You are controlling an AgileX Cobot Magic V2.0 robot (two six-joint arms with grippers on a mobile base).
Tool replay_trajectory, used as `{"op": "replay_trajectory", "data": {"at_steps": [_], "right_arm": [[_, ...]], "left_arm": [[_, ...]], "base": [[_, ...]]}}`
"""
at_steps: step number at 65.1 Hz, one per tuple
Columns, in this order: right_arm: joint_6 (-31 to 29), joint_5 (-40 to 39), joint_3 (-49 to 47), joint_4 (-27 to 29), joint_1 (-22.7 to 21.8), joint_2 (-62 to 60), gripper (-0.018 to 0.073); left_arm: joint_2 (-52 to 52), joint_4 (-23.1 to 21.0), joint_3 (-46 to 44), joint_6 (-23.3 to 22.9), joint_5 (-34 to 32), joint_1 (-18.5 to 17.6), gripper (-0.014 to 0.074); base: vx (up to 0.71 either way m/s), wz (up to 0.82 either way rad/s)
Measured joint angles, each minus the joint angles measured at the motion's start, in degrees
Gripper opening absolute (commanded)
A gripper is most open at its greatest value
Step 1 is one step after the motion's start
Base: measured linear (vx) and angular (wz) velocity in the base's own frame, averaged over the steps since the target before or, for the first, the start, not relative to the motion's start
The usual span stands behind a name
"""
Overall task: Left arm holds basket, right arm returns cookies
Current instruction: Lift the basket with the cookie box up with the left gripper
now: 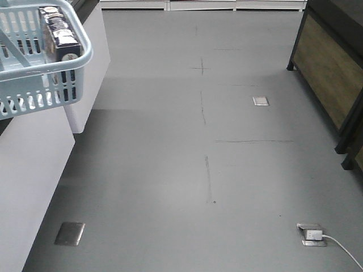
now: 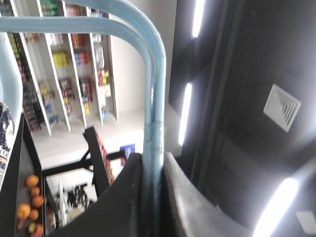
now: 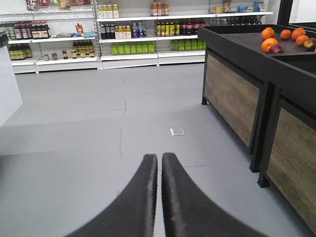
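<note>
The pale blue basket point(image 1: 34, 85) hangs at the top left of the front view, with the dark navy cookies carton point(image 1: 58, 34) standing inside it. In the left wrist view my left gripper point(image 2: 153, 158) is shut on the basket's blue hoop handle point(image 2: 157, 94), which rises between the two black fingers. A strip of the cookies carton point(image 2: 5, 143) shows at the left edge. My right gripper point(image 3: 159, 159) is shut with nothing between its fingers, pointing forward well above the grey floor. Neither arm shows in the front view.
A white counter point(image 1: 34, 164) runs along the left. A dark wooden produce stand point(image 3: 247, 94) with oranges point(image 3: 269, 44) stands on the right. Shelves of bottles point(image 3: 133, 34) line the far wall. Floor sockets point(image 1: 312, 233), one with a white cable, lie on the grey floor.
</note>
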Motion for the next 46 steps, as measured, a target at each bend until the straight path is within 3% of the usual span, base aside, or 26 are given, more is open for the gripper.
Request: {"op": "replay_trajectory", "data": {"at_steps": [18, 46], "right_arm": [[0.0, 0.0, 0.0, 0.0, 0.0, 0.0, -0.0006], [0.0, 0.0, 0.0, 0.0, 0.0, 0.0, -0.0006]], "left_arm": [[0.0, 3.0, 0.0, -0.1, -0.7, -8.9, -0.0004], [-0.1, 1.6, 1.4, -0.1, -0.9, -19.7, -0.0003]], "base": [[0.00, 0.00], [0.00, 0.00]]}}
